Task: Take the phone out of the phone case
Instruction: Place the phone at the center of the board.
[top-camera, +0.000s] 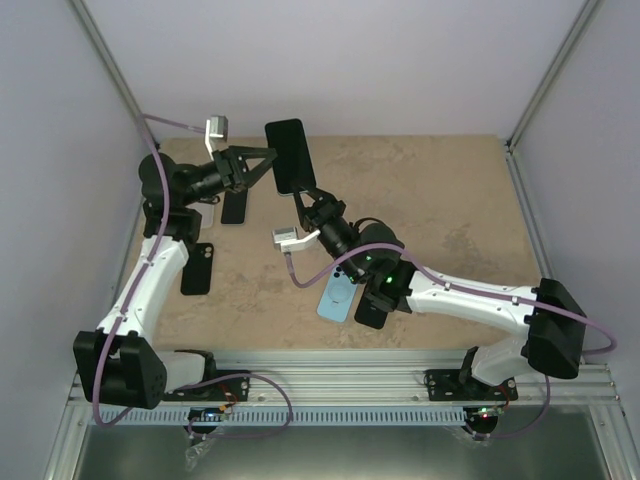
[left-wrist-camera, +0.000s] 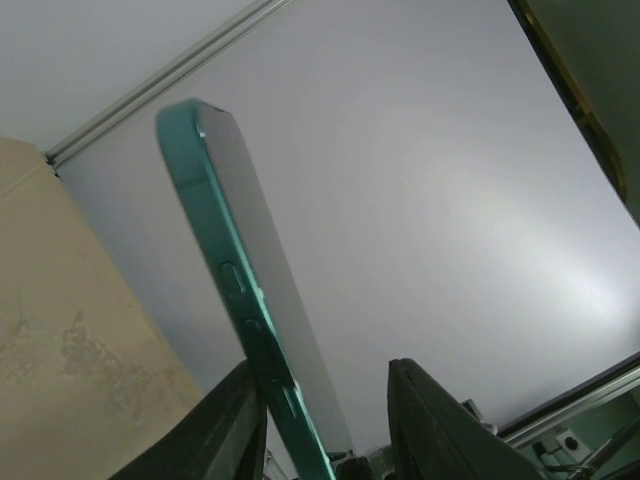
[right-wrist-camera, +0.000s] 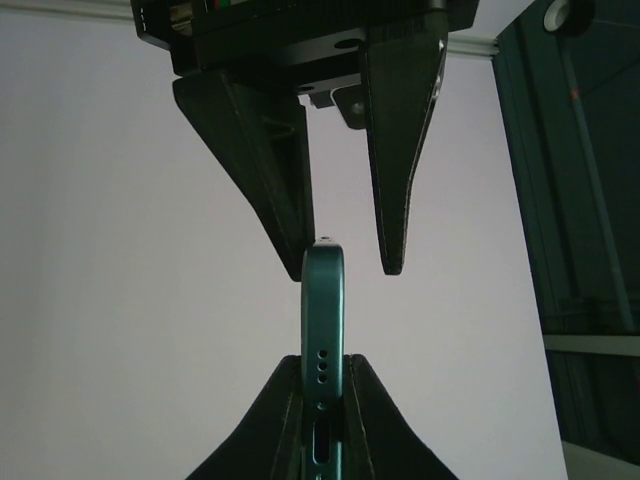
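The right tool (right-wrist-camera: 325, 365) grips the phone (right-wrist-camera: 324, 295) by its lower end, flat, so the left tool (right-wrist-camera: 348, 258), jaws apart, can straddle the long side edge

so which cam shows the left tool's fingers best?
Right wrist: both fingers of the left tool straddle the long side edge of the phone, one at it, one clear. Top external shows them small, from above. Left wrist shows only their tips flanking the phone.
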